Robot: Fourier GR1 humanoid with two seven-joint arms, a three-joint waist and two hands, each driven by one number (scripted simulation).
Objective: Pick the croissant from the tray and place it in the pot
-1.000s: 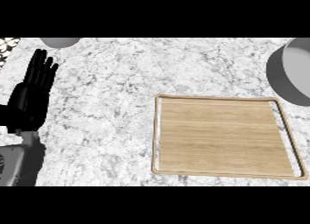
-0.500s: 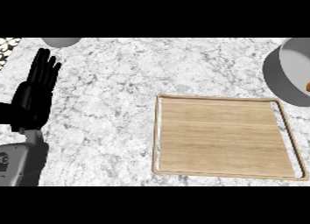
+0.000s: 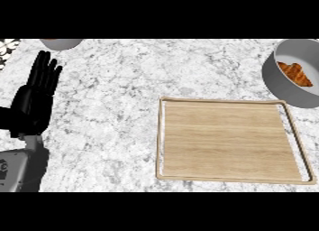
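Croissant (image 3: 296, 74): you see it inside grey pot (image 3: 302, 92), 2 o'clock of wooden tray (image 3: 232, 140) | left hand (image 3: 36, 97): resting at 9 o'clock edge, fingers straight, holding nothing

A white stone desk veined in grey marble (image 3: 116, 85) fills nearly the whole view, evenly lit, with no hard shadows. At the upper left corner a strip of black-and-white patterned surface (image 3: 1, 48) shows just beyond the desk's edge.
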